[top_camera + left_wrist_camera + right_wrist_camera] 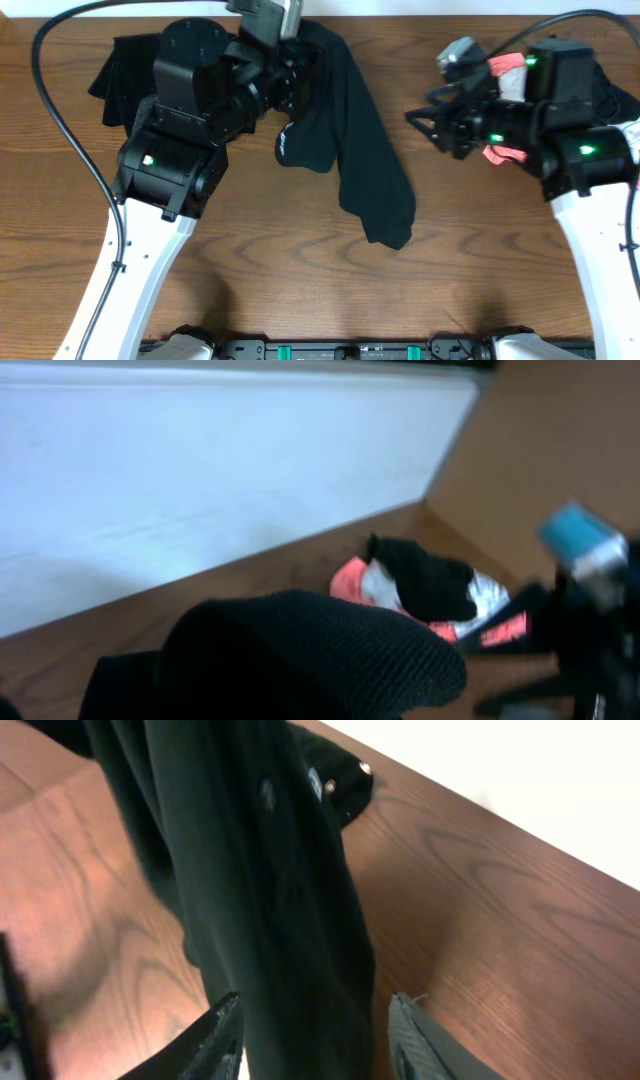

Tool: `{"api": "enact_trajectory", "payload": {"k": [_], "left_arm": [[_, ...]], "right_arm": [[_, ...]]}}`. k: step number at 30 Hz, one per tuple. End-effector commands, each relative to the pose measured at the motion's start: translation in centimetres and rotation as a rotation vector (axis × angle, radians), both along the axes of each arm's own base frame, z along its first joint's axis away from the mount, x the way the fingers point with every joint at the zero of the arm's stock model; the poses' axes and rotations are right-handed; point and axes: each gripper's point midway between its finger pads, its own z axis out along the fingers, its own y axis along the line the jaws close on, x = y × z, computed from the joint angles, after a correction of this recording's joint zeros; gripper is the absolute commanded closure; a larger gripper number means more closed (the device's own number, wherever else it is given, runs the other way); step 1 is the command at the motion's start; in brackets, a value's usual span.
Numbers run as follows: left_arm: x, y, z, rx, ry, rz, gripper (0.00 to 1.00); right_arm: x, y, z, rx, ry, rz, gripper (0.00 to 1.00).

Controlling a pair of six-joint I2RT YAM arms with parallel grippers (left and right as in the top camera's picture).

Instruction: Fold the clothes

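A black shirt [355, 130] with a small white logo [284, 143] hangs in the air from my left gripper, above the table. My left gripper [295, 80] is at its upper part, shut on the fabric. In the left wrist view the shirt [300, 650] covers the jaws. My right gripper [420, 125] stands open just right of the shirt, apart from it. In the right wrist view its fingertips [225, 1025] frame the hanging shirt [260, 870] without pinching it.
A pile of pink, white and black clothes [508, 72] lies at the back right under my right arm, and the pile [430, 585] also shows in the left wrist view. More black fabric [120, 65] lies left of my left arm. The wooden table [300, 280] has bare surface in front.
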Motion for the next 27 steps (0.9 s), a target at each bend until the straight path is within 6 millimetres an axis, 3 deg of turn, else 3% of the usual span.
{"api": "enact_trajectory", "payload": {"k": [1, 13, 20, 27], "left_arm": [[1.2, 1.5, 1.2, -0.082, 0.024, 0.132, 0.94], [3.1, 4.8, 1.6, -0.269, 0.115, 0.395, 0.94], [3.4, 5.3, 1.8, -0.338, 0.144, 0.442, 0.94], [3.1, 5.4, 2.1, -0.375, 0.162, 0.447, 0.94]], "right_arm": [[0.7, 0.9, -0.2, -0.065, -0.002, -0.107, 0.55], [0.6, 9.3, 1.9, 0.085, -0.013, -0.309, 0.62], [1.2, 14.7, 0.7, 0.162, 0.000, -0.339, 0.62], [3.0, 18.4, -1.8, 0.212, 0.022, -0.332, 0.61]]}}
